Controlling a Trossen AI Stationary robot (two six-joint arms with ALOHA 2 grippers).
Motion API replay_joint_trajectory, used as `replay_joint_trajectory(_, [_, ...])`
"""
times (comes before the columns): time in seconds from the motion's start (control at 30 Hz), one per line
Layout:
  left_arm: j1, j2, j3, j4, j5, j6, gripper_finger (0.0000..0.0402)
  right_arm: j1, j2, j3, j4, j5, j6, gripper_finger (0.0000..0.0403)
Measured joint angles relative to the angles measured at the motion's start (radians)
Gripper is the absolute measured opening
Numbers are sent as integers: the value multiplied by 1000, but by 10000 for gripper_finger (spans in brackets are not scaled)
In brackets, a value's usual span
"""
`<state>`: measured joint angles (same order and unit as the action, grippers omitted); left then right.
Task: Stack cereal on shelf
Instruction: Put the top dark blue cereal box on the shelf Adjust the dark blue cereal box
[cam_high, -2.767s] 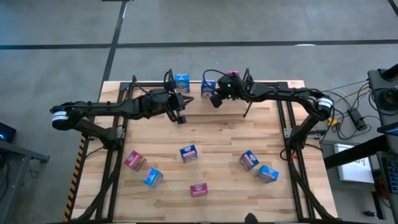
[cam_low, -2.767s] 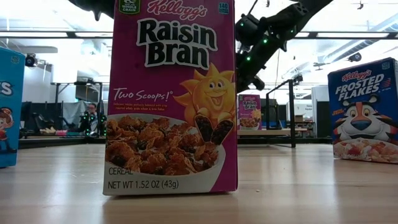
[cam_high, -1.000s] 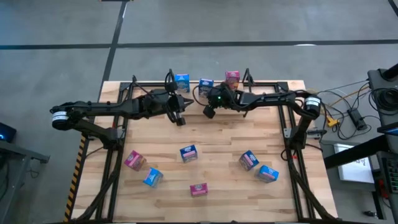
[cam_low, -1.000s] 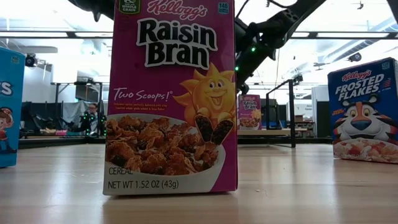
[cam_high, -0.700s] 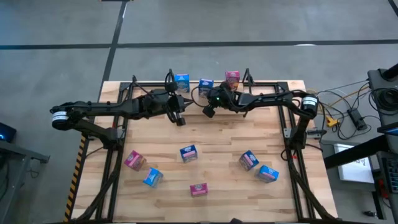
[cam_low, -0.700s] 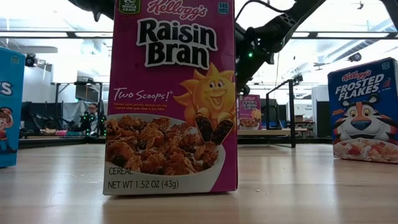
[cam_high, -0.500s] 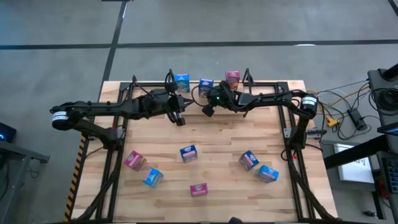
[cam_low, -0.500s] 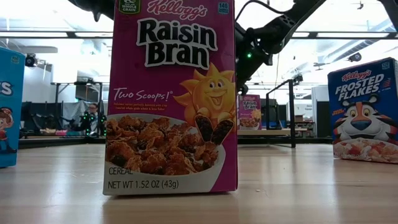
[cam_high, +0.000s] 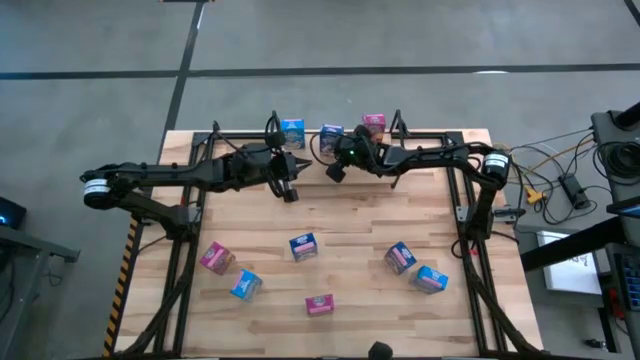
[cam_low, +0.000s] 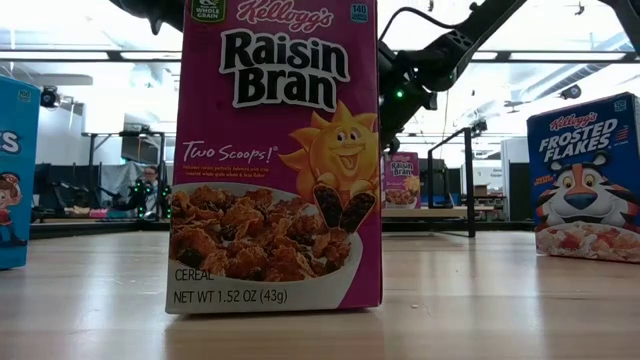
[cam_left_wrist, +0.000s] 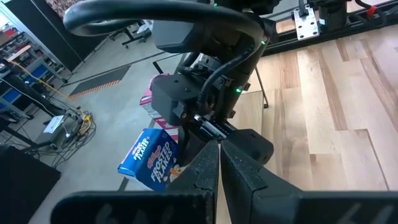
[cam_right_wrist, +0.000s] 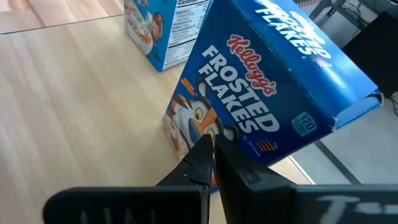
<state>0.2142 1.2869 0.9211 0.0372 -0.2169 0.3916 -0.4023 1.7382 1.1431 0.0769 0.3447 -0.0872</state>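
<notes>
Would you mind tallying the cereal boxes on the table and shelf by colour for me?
Blue boxes: 6
Pink boxes: 3
Total: 9

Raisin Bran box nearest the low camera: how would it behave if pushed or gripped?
The Raisin Bran box stands upright, tall on a narrow base, so a high push would probably tip it rather than slide it. It looks like thin printed cardboard, likely light and easily dented by a hard squeeze. Its glossy faces may slip between fingers.
</notes>
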Motion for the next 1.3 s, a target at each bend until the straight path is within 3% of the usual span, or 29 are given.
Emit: replay_joint_trajectory(1.3, [0,0,0,-1,0,0,0,-5,0,-17,27,-7,-87,9])
